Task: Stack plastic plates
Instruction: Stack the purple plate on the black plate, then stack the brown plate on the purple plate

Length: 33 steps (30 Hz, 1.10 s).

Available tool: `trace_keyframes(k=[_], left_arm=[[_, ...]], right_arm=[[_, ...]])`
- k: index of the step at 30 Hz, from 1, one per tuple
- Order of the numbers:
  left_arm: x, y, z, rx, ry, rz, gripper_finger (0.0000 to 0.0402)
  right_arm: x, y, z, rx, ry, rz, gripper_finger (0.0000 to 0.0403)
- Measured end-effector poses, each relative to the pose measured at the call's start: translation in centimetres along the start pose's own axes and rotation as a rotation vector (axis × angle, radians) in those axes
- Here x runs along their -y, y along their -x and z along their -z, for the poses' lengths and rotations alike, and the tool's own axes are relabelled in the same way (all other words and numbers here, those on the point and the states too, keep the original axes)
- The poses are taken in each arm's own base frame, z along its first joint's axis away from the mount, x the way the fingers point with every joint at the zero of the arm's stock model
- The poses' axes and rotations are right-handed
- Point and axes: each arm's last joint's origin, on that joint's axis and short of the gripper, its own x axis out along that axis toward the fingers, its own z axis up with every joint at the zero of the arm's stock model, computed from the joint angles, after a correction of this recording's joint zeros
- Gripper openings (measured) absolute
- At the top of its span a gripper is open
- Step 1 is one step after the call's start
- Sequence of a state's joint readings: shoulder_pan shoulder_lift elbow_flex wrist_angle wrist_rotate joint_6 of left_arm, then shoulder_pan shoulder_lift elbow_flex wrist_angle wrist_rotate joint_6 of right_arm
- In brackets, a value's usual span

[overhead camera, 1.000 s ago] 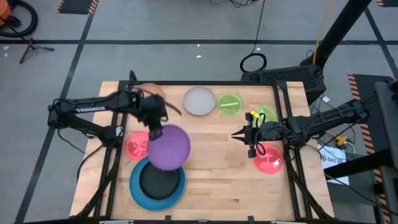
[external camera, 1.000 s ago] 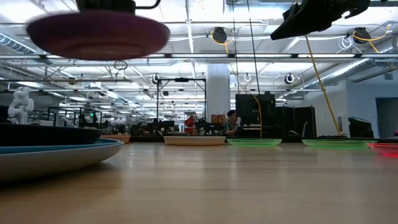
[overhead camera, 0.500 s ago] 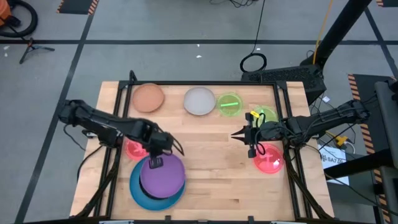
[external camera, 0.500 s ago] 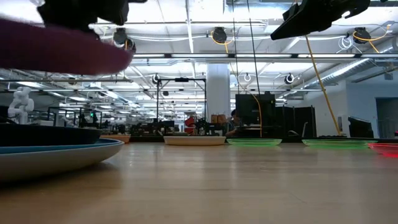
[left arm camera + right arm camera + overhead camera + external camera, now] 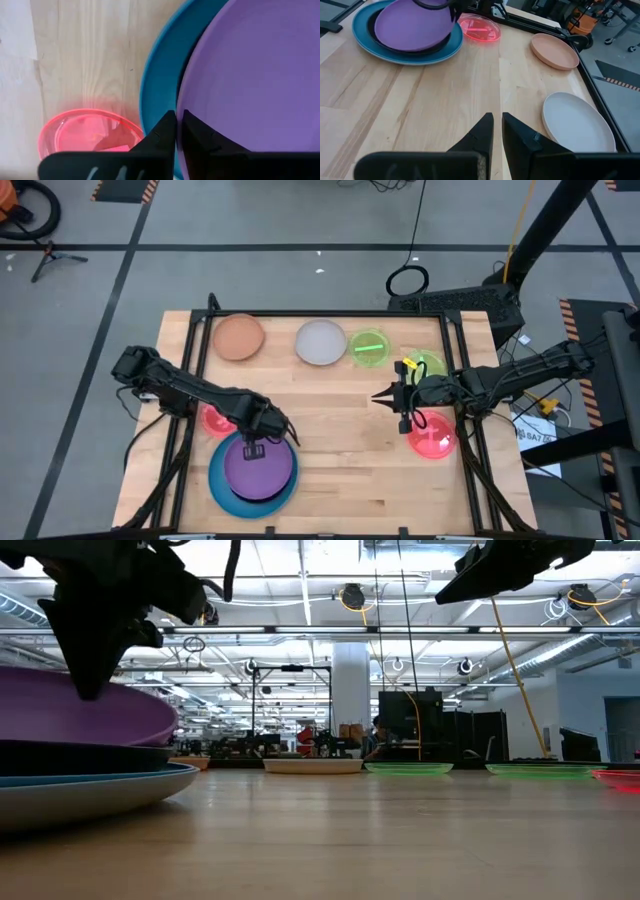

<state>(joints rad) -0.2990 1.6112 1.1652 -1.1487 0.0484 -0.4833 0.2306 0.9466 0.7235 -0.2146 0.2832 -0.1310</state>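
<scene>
The purple plate point(image 5: 260, 470) is held tilted over the black plate point(image 5: 80, 756), which sits in the large blue plate point(image 5: 222, 488) at the near left. My left gripper point(image 5: 255, 448) stands over the purple plate's far rim and is shut on it; it also shows in the low view point(image 5: 95, 670). My right gripper point(image 5: 378, 395) is shut and empty, held high above the table's right middle, its fingers pointing toward the left. My left gripper pinches the purple plate's rim point(image 5: 192, 97) on the plate's far side between its two fingers, one outside the rim and one on the plate's inner face. The fingers come from above, pointing down. The plate's underside point(image 5: 120, 735) is not yet flat on the black plate.
An orange-brown plate point(image 5: 238, 337), a whitish plate point(image 5: 320, 342) and a neon green plate point(image 5: 369, 347) lie along the far edge. A second green plate point(image 5: 428, 365) and a pink plate point(image 5: 432, 437) lie at the right, another pink plate point(image 5: 215, 418) at the left. The middle is bare wood.
My left gripper has gone toward the near edge and down with the purple plate. The plate, held high above the table a second ago, is now held tilted just over the black plate in the blue plate.
</scene>
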Motion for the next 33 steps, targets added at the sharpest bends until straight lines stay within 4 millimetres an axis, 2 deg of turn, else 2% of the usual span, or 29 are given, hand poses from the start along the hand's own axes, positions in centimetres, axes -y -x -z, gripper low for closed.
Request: trace_keyframes(k=[6,17,25,33], left_arm=[[-0.1,0.0,0.1,-0.004,0.022,-0.019,0.0036],[-0.3,0.0,0.1,0.011,0.023,-0.074,0.012],[-1.1,0.1,-0.2,0.019,-0.089,-0.108,0.0124],[-3.7,0.2,-1.3,0.028,-0.144,-0.174,0.0124]], right_arm=[[0.0,0.0,0.0,0.0,0.0,0.0,0.0031],[0.0,0.0,0.0,0.0,-0.002,0.0,0.0031],[0.0,0.0,0.0,0.0,-0.001,0.0,0.0031],[0.0,0.0,0.0,0.0,-0.001,0.0,0.0031]])
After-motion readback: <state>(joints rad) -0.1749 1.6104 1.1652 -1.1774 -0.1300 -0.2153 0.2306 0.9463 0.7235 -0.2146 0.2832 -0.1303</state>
